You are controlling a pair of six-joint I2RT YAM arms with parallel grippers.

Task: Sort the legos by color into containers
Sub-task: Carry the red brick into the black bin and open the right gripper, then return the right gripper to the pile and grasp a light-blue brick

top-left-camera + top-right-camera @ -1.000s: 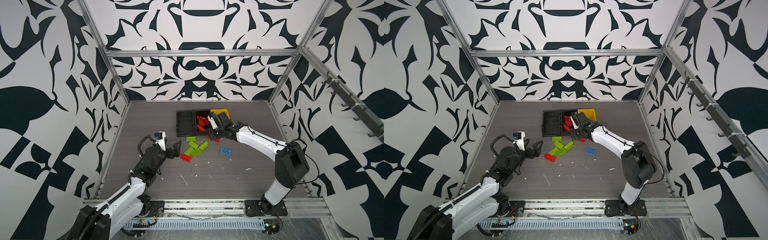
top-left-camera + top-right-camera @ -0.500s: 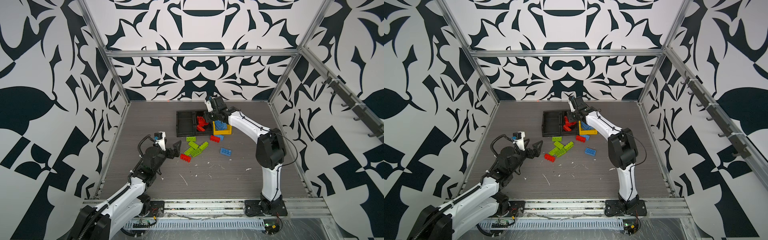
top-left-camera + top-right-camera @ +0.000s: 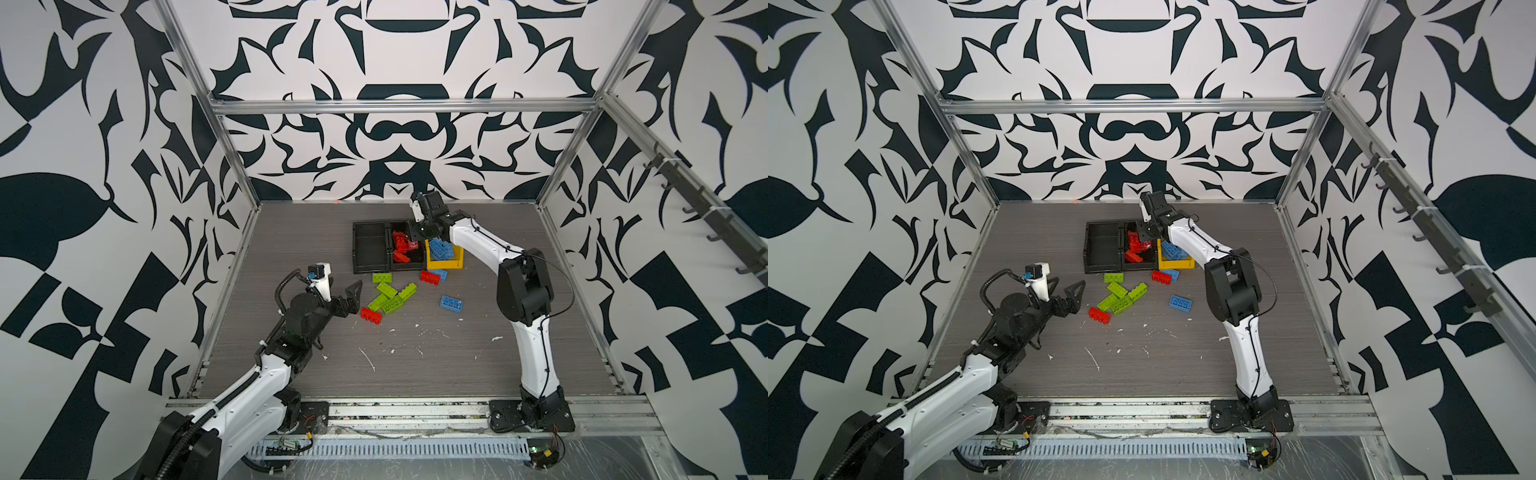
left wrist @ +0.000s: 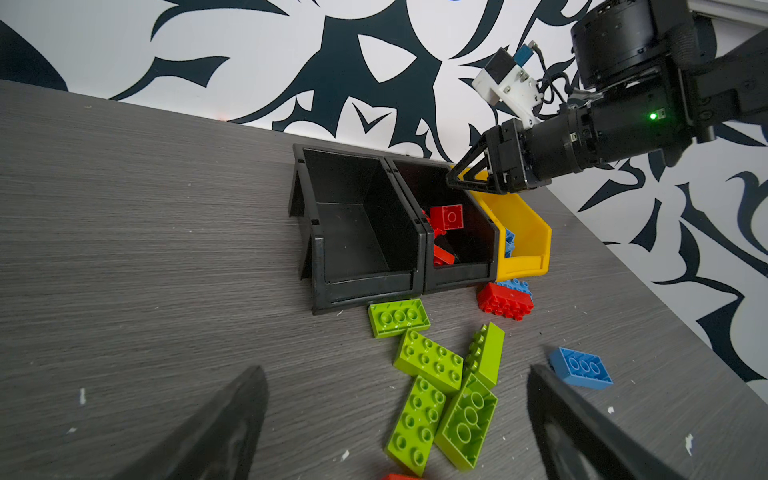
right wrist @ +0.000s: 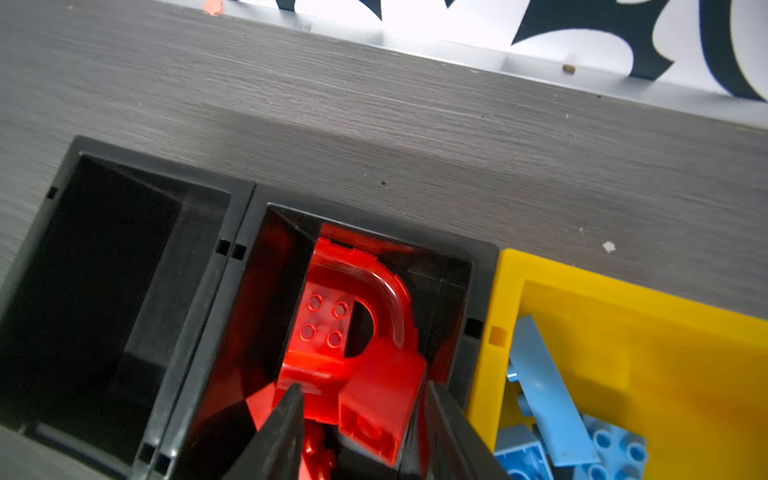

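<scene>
upper centre of a top view, the right pincer (image 3: 415, 237) hangs half open over the middle black bin (image 3: 409, 269), red brick (image 4: 446, 217) loose inside; best lift straight up, clearing the rim. left pincer (image 3: 353, 298) gapes wide.

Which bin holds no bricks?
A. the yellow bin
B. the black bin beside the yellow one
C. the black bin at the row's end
C: the end black bin shows a bare floor, while red bricks lie in the middle bin and blue bricks in the yellow bin.
</scene>
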